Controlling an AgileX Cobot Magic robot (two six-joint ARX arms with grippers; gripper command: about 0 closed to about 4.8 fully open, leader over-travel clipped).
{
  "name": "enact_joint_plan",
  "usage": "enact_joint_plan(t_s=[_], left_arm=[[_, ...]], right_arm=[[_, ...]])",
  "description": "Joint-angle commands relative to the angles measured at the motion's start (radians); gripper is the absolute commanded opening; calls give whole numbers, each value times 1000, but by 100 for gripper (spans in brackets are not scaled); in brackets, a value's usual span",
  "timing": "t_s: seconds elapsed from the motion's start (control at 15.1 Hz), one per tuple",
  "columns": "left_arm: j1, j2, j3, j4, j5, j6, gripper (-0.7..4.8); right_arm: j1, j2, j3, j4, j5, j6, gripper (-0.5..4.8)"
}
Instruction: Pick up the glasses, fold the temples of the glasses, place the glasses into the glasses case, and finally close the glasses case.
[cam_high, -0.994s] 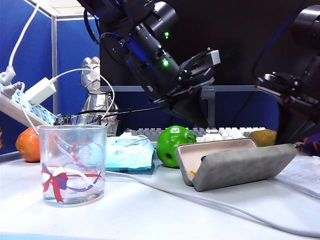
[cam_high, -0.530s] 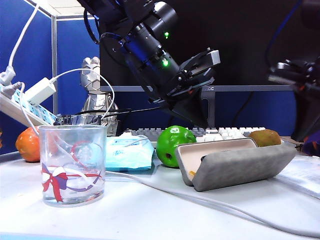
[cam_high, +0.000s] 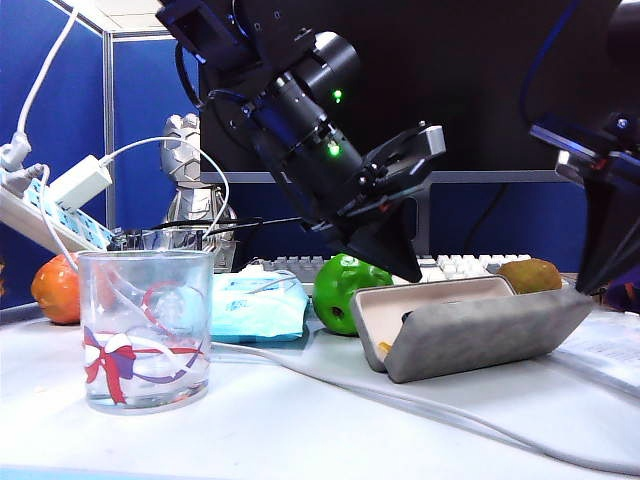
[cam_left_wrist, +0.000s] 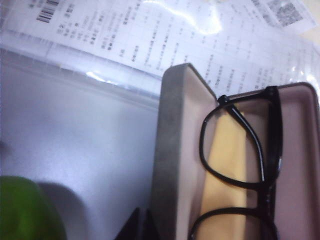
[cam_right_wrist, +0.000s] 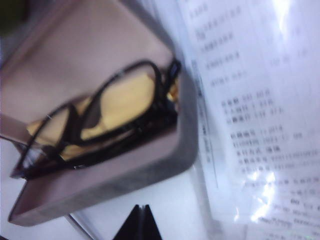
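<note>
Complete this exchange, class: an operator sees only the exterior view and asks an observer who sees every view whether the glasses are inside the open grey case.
Operator: From my side the lid hides the inside of the case. Are the glasses in it?
Observer: Yes. The left wrist view shows the glasses lying in the glasses case on its pale lining.
Operator: Anything under them?
Observer: A yellow cloth lies beneath the lenses, seen in the right wrist view.
Operator: What is on the table beyond the case?
Observer: Printed sheets in clear plastic lie right beside it.
Operator: And the grippers?
Observer: The left gripper and the right gripper are both shut and empty, each just outside the case's edge.
</note>
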Motion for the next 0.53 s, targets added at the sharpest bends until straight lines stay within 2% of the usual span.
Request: enact_joint_plan(t_s=[0.07,0.27,0.53], left_arm=[[0,0,3,6,15,3,-5],[-2,0,3,6,64,3,-5],[-17,0,3,24,96,3,-5]], right_arm=[[2,37,0,7,-4,2,-3],[2,130,0,85,-47,3,-3],[2,132,0,130,-46,11,-3]])
